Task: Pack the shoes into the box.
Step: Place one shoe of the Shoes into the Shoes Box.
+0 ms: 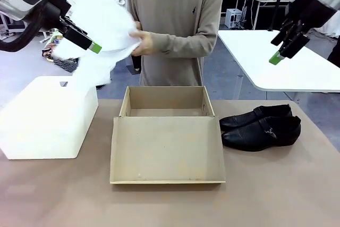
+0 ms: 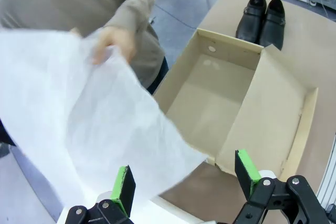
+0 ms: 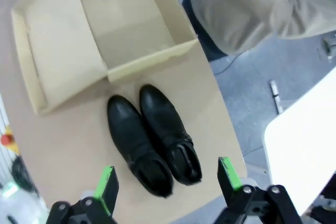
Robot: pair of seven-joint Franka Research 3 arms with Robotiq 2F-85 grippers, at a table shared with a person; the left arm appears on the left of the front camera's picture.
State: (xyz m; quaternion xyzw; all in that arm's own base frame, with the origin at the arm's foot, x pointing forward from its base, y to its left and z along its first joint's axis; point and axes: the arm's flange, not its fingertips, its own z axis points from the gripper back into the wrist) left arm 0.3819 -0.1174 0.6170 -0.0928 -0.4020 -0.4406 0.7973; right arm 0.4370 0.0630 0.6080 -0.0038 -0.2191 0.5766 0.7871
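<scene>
The box (image 1: 166, 100) stands open at the table's middle, its flap lid (image 1: 167, 150) lying flat towards me and its inside bare cardboard (image 2: 210, 98) (image 3: 126, 30). The shoes (image 1: 260, 126) lie side by side just right of it, also seen from above (image 2: 261, 19) (image 3: 155, 140). A person at the far side holds a sheet of white tissue paper (image 1: 101, 19) (image 2: 68, 119) in both hands (image 1: 143, 43). My left gripper (image 1: 90, 43) (image 2: 185, 174) hangs open high at the left, close to the paper. High above the shoes, my right gripper (image 1: 281, 51) (image 3: 168, 178) is open too.
A larger white rounded box (image 1: 48, 115) sits on the table's left side, close to the cardboard box. A white table (image 1: 287, 62) stands behind at the right. Bare tabletop (image 1: 170, 206) lies in front of the flap lid.
</scene>
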